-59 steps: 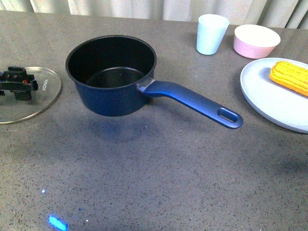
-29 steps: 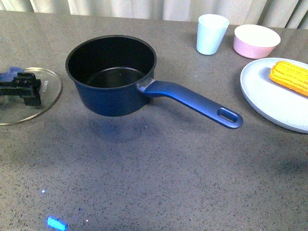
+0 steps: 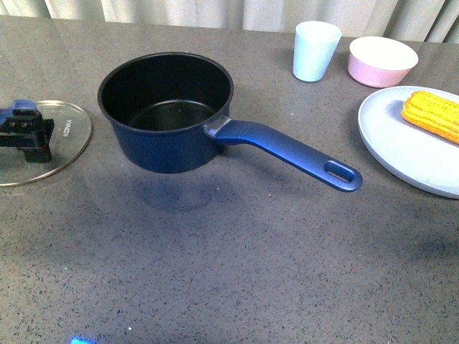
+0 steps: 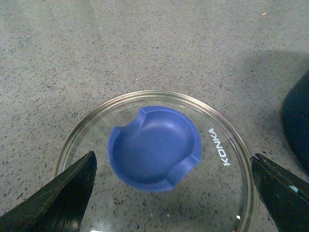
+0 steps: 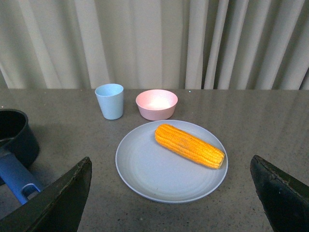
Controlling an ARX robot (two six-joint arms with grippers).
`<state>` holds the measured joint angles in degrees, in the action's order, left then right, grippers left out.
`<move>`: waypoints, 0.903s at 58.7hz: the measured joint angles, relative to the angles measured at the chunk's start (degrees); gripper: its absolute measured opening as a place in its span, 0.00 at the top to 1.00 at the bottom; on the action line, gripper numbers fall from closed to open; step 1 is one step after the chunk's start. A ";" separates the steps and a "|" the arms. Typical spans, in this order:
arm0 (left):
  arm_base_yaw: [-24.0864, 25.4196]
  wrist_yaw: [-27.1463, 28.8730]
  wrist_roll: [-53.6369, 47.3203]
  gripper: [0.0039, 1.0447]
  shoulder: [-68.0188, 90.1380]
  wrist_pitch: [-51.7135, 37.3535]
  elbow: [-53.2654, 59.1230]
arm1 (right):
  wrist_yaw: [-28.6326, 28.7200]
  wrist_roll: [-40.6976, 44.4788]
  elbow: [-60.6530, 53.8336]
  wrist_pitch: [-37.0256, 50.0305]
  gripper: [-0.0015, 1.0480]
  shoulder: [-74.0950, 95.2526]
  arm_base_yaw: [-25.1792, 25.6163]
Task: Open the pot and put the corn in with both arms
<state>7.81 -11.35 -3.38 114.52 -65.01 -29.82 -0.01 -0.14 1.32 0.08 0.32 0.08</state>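
The dark blue pot [image 3: 166, 111] stands open in the middle of the table, its handle [image 3: 294, 153] pointing right and toward me. Its glass lid [image 3: 57, 147] lies flat on the table at the far left, its blue knob [image 4: 154, 141] up. My left gripper [image 3: 26, 135] is open just above the lid, its jaws wide on either side of the knob, touching nothing. The corn [image 3: 432, 115] lies on a pale plate [image 3: 409, 147] at the right. My right gripper [image 5: 171, 195] is open and empty, back from the plate [image 5: 154, 169] and the corn [image 5: 189, 145].
A pale blue cup [image 3: 315, 50] and a small pink bowl [image 3: 382, 61] stand at the back right, behind the plate. Curtains hang behind the table's far edge. The pot's edge shows in the left wrist view [image 4: 297, 121].
My left gripper has let go of the lid's knob, risen a little and drifted left. The blue knob now shows beside it. Pot, plate and corn have not moved.
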 joint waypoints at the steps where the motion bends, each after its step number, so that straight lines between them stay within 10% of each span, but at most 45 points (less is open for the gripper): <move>1: 0.52 -0.52 0.02 0.08 -1.79 0.17 1.29 | 0.00 0.00 0.00 0.00 0.09 0.00 0.00; 9: 3.23 -3.48 1.40 0.08 -14.34 5.46 6.23 | 0.00 0.00 0.00 0.00 0.09 0.00 0.00; 16: 2.10 2.01 2.82 0.35 -20.39 -11.72 13.53 | 0.00 0.00 0.00 0.00 0.09 0.00 0.00; 39: -2.54 6.32 3.23 0.99 -41.05 -2.08 24.44 | 0.00 0.00 0.00 0.00 0.09 0.00 0.00; 53: -7.61 11.13 3.26 0.99 -60.63 14.73 26.91 | -0.02 0.00 0.00 0.00 0.09 0.00 0.00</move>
<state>0.21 -0.23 -0.12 53.89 -50.28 -2.92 -0.03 -0.14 1.32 0.08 0.32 0.08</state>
